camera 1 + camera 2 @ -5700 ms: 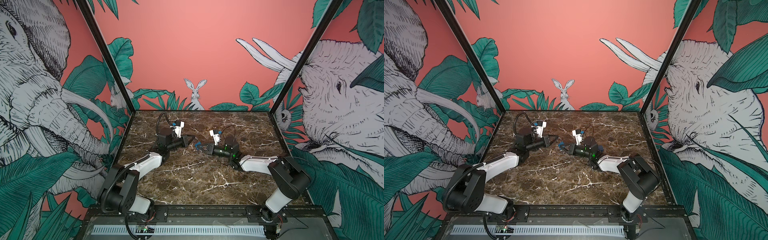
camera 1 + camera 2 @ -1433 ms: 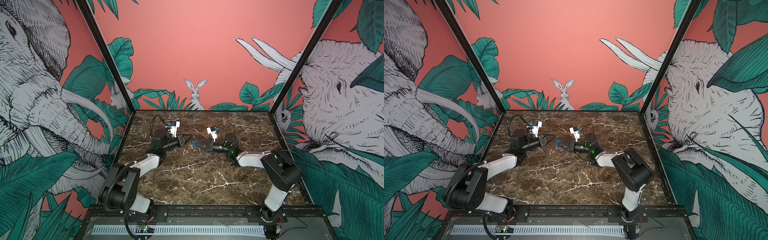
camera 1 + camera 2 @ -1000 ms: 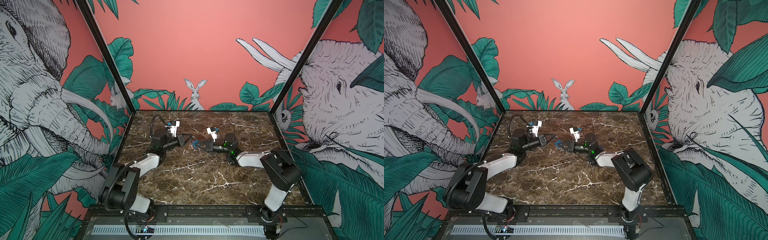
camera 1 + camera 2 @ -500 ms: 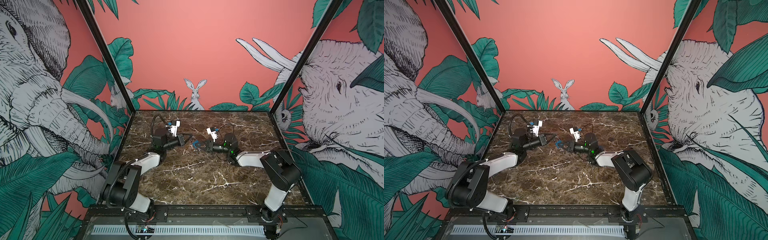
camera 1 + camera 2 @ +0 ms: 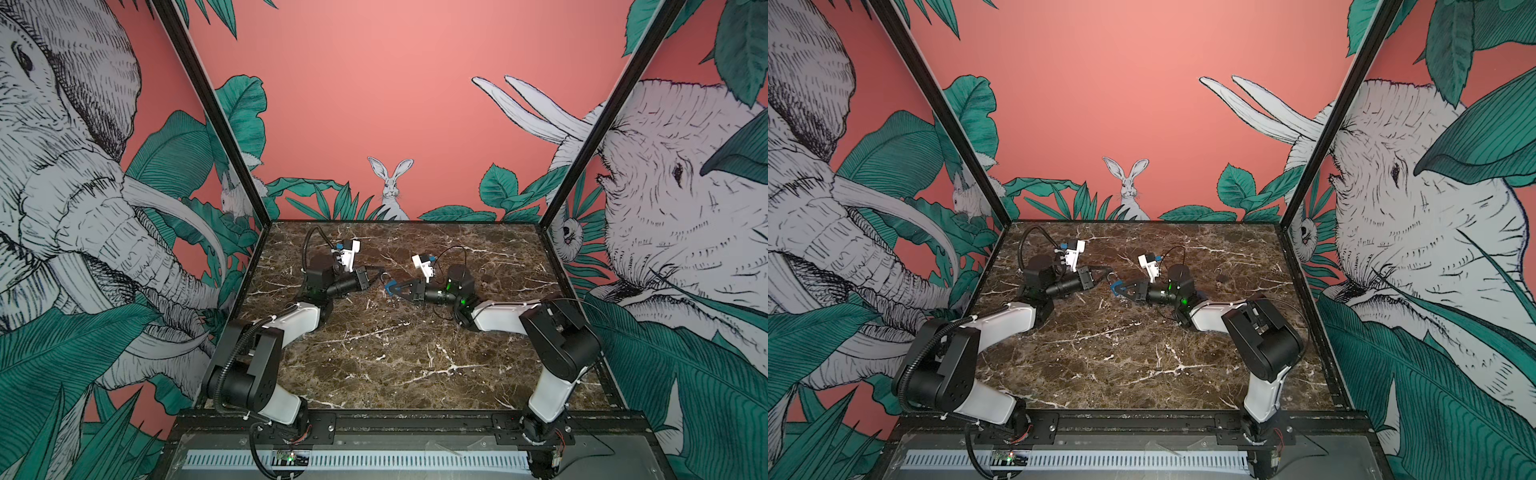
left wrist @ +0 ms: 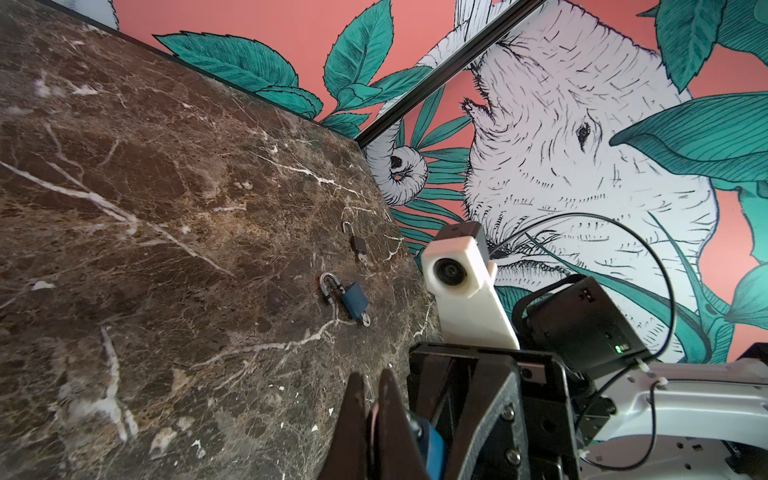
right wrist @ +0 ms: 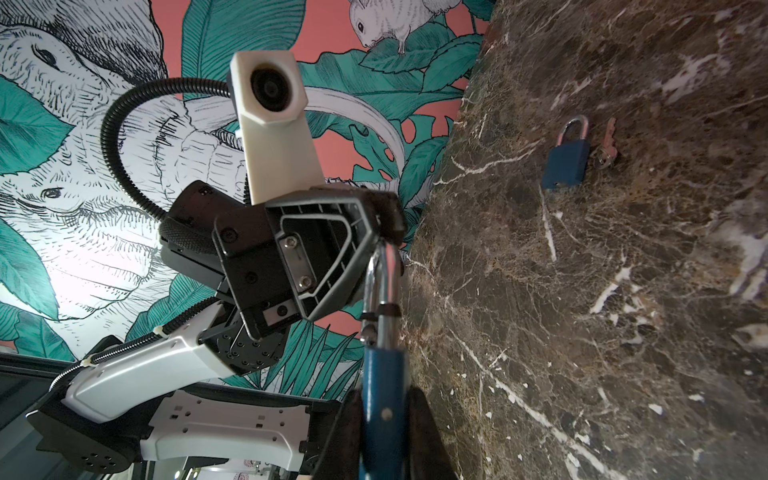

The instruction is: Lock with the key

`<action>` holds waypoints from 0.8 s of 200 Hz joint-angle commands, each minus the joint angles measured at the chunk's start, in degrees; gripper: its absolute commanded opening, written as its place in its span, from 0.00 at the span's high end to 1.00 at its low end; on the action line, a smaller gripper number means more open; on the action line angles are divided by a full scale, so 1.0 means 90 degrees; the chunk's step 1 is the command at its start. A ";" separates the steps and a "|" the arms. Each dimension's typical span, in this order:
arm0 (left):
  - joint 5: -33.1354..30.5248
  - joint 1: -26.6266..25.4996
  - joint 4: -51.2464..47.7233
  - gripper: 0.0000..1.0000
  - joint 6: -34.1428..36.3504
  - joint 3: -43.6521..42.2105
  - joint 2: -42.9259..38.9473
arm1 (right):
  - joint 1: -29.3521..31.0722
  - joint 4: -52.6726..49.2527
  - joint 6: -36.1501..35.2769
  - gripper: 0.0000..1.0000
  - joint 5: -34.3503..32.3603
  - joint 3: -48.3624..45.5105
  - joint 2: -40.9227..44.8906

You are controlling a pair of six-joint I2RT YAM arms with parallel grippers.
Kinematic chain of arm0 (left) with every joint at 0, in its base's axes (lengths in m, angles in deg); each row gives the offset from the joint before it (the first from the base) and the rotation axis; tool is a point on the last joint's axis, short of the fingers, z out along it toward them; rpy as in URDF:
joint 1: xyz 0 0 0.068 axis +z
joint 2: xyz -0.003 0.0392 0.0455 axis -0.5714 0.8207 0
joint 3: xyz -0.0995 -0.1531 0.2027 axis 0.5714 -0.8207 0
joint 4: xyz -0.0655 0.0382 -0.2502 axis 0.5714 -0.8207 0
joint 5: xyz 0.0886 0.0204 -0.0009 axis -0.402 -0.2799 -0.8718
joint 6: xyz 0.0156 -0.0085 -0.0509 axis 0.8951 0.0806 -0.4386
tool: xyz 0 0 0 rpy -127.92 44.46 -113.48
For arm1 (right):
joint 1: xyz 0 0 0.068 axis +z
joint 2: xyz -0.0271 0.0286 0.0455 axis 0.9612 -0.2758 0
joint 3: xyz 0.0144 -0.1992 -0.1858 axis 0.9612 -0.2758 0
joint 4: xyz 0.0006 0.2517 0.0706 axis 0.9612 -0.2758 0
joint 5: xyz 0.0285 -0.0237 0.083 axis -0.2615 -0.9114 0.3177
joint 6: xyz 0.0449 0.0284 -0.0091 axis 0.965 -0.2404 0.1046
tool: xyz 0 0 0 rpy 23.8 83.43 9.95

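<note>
While three loose padlocks (image 6: 354,297) (image 6: 359,244) (image 7: 567,163) lie by, my right gripper (image 7: 384,419) clamps a fourth padlock (image 7: 382,386), left gripper (image 6: 371,378) closed, both moved back.

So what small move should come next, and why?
Probably push the shut left fingers against the shackle, toward the blue padlock that the right fingers hold: they sit at the shackle's top, and I cannot tell that it is latched.

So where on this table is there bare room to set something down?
The front stretch of the table between both arm bases is bare. Crowded: mid-table, where the left gripper and right gripper meet at the blue padlock; a dark padlock lies beyond the right arm.
</note>
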 commanded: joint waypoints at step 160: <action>0.0624 -0.0131 0.0063 0.95 -0.0213 -0.0047 0.0047 | -0.0055 0.1027 0.0029 1.00 0.0218 0.0550 -0.0095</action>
